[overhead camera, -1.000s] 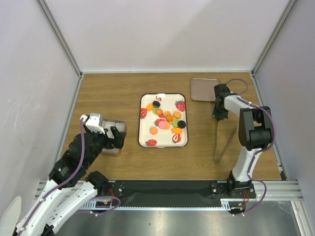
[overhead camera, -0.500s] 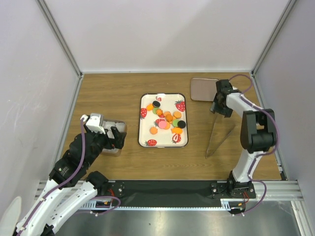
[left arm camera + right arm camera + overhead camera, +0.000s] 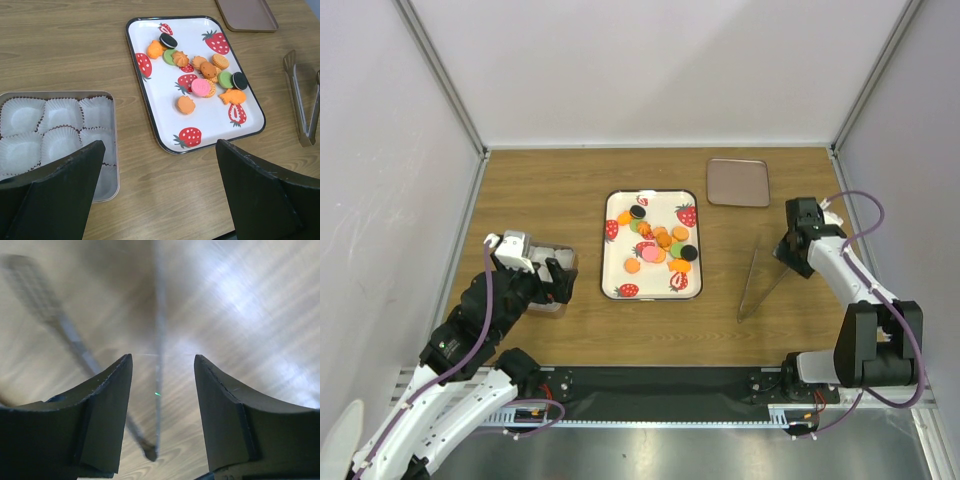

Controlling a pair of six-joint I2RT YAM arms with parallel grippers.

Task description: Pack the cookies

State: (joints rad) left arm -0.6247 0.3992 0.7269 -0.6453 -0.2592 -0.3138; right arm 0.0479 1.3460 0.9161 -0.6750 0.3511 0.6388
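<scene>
Getting hold of the tool looks like the step in hand, because none of the cookies (image 3: 200, 86) are packed yet. They all lie in a little heap on the white strawberry tray (image 3: 165, 115) in the middle of the worktop (image 3: 540, 200). Most are orange, with a few pink, green and black ones. The metal tongs (image 3: 758, 285) lie flat on the wood to the right of that tray, apart from it. The right end effector (image 3: 797, 247) hangs over the back end of the tongs, where they spread open. Its own camera shows its two fingers apart, with one thin, blurry arm of the tongs running through the gap, so it is not squeezing anything. On the other side, the left end effector (image 3: 160, 147) has its fingers spread wide too and holds nothing. It hovers by the metal tin (image 3: 114, 170), which is lined with white paper cups (image 3: 60, 112); the cups I can see are empty. A brown lid (image 3: 737, 182) sits by itself near the back. Next, I think the right arm needs to go down, put a finger on each side of the tongs and close gently, so they do not slip away. Then the tongs could go to the heap for one cookie.
</scene>
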